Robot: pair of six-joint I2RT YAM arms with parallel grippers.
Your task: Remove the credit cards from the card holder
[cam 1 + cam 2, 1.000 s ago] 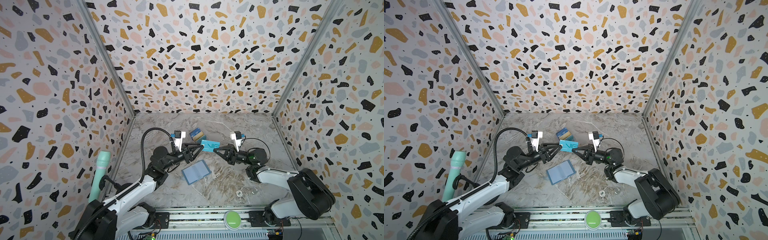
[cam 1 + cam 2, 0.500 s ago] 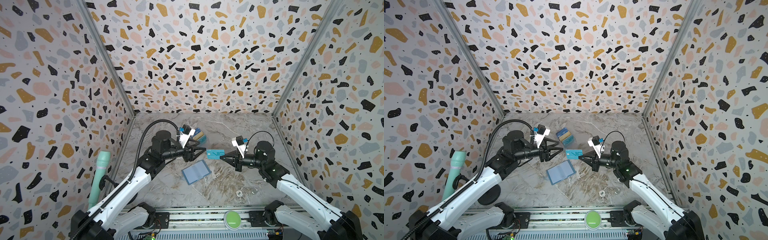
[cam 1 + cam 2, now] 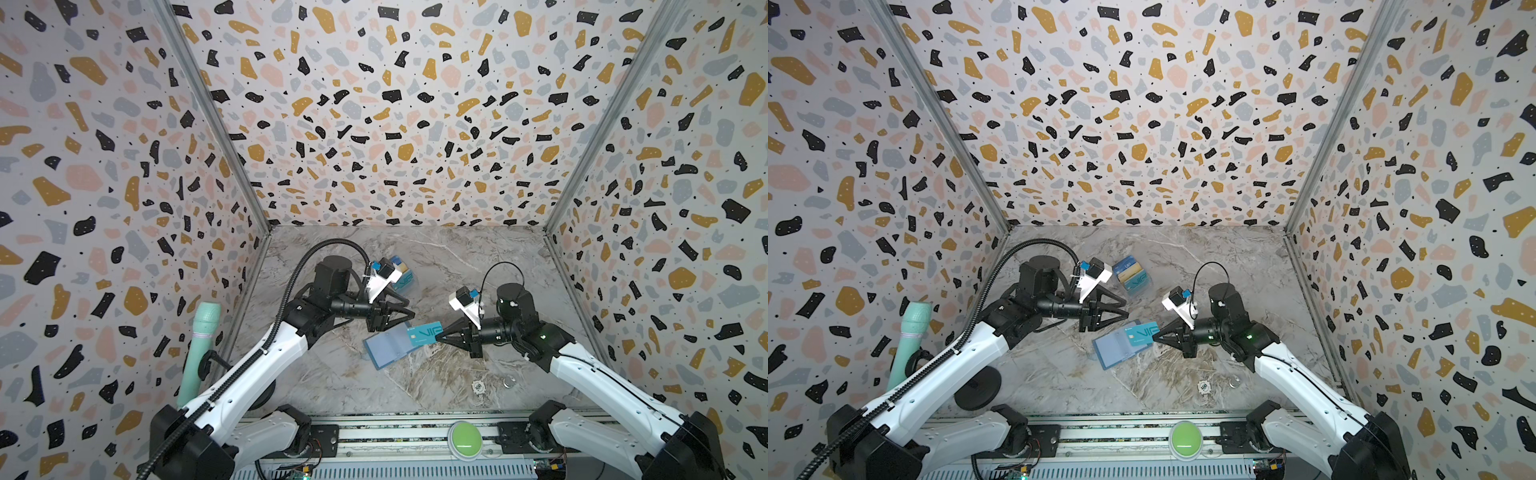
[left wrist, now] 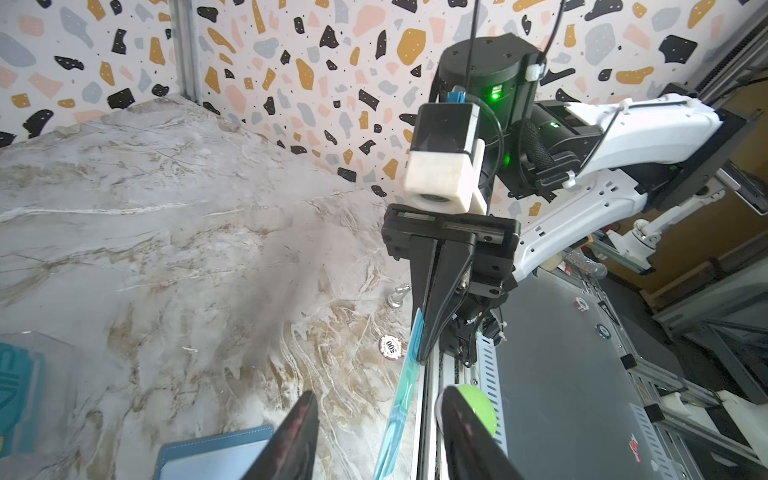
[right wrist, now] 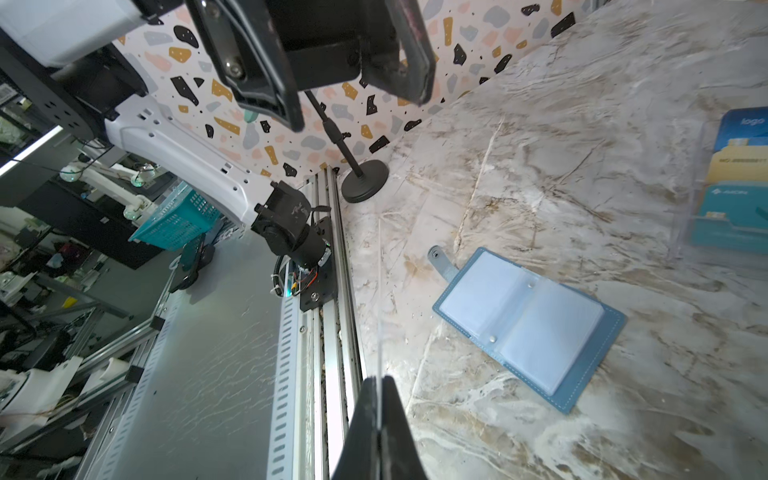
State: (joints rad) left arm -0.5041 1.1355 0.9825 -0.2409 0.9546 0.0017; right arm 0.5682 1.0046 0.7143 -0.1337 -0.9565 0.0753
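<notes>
Right tool [image 3: 441, 332], clamped on teal card [image 3: 424, 333] edge: likely light, stiff, slick; pinch flat faces; left tool [image 3: 406, 321] jaws apart, near its free end.

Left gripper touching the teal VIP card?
Apart. The left wrist view shows the teal card edge-on between the open fingers of the left gripper, with a clear gap on each side; only the right gripper clamps it.
</notes>
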